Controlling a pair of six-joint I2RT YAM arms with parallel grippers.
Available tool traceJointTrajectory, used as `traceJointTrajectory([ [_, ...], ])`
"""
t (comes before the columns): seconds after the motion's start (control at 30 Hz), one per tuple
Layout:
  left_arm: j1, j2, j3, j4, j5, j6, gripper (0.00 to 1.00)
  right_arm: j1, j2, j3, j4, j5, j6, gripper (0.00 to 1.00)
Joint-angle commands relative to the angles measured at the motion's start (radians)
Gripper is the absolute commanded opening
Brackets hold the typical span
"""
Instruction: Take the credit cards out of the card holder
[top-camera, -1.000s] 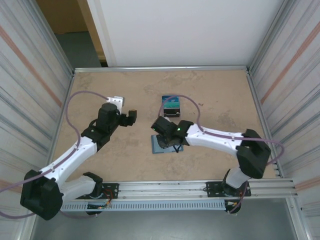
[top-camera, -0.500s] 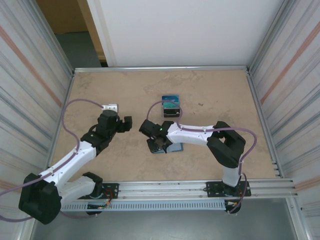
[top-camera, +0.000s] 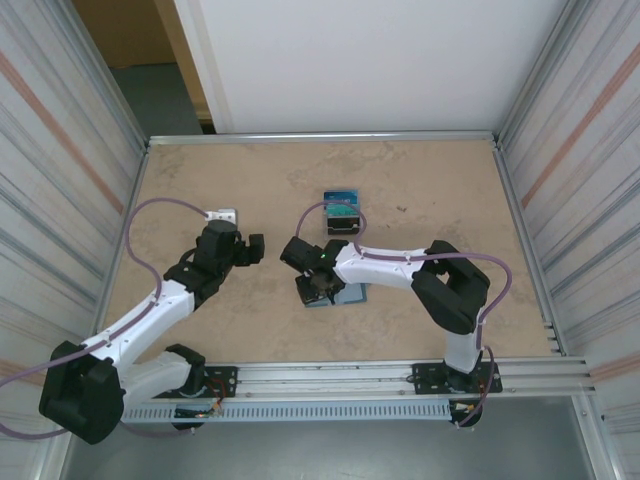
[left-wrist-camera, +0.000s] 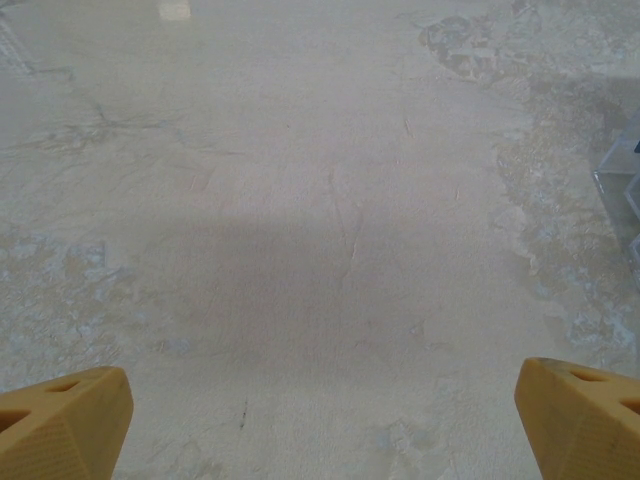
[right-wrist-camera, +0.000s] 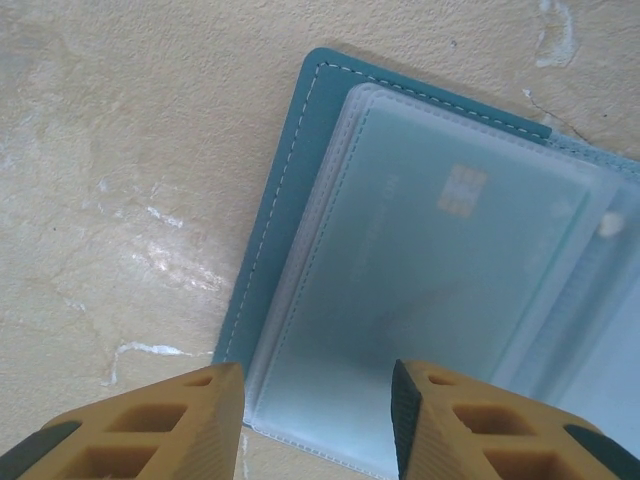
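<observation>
Shows card holder (right-wrist-camera: 285, 200) open flat on table (left-wrist-camera: 300, 200), credit card (right-wrist-camera: 450, 250) inside its clear sleeve (right-wrist-camera: 330, 330). Places right fingers (right-wrist-camera: 150, 430) parted, empty, over its edge; left fingers (left-wrist-camera: 60, 420) spread wide, well left of it. Likely handles light, stiff, slippery: pinch card's exposed edge.

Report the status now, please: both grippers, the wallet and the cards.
Left gripper open, over bare table. Right gripper open, over the open wallet. One card in its clear sleeve, not yet out. Nothing blocks it.
</observation>
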Motion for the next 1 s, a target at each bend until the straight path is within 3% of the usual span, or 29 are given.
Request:
traceJointTrajectory([
  [0.0,0.011,0.004,0.024,-0.012,-0.014,-0.007,0.99,-0.002,0.026,-0.011,-0.022,0.009,0.000,0.43],
  [0.23,0.012,0.008,0.029,-0.017,-0.012,-0.002,0.99,0.001,0.054,-0.013,-0.043,0.038,0.011,0.42],
  [0.53,0.013,0.004,0.040,-0.024,-0.016,0.006,0.99,0.001,0.067,-0.021,-0.040,0.053,0.028,0.32],
  [0.8,0.012,-0.026,0.041,-0.015,0.014,0.021,0.99,-0.015,-0.003,-0.047,-0.013,0.075,0.052,0.22],
  [0.97,0.010,-0.039,0.051,-0.011,0.039,0.026,0.99,-0.026,-0.048,-0.066,0.002,0.101,0.071,0.22],
])
